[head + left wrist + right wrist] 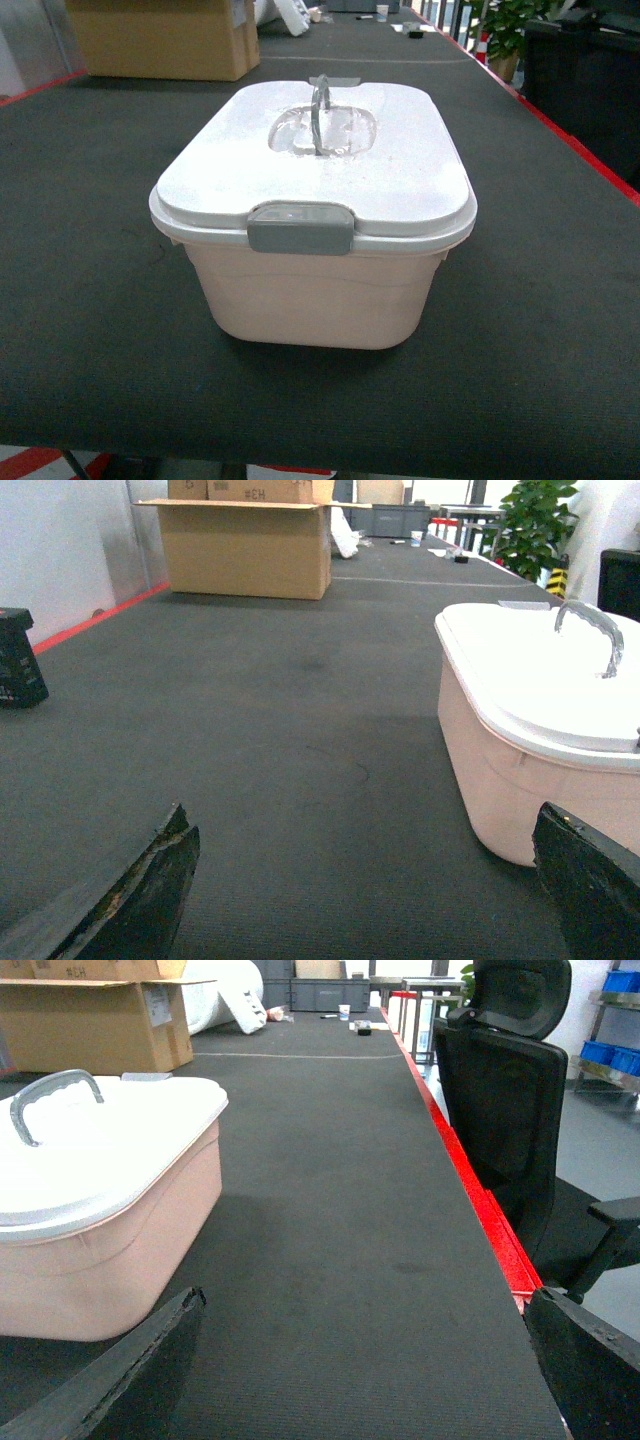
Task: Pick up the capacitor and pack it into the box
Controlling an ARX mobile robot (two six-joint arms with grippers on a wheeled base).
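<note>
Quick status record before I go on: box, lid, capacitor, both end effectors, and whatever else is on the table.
box: pink tub mid-table, upright
lid: white lid on, grey latch at the near side, handle standing up
capacitor: not visible in any view
left end effector: open, empty, low over the mat, left of the box
right end effector: open, empty, low over the mat, right of the box
table: dark mat, red edge
other: cardboard box at far left; black chair beyond the right edge

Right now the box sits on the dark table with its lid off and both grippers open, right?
Not quite: the lid is on the box, grey latch at the front, as the head view shows. Table and open left gripper and right gripper are right.
</note>
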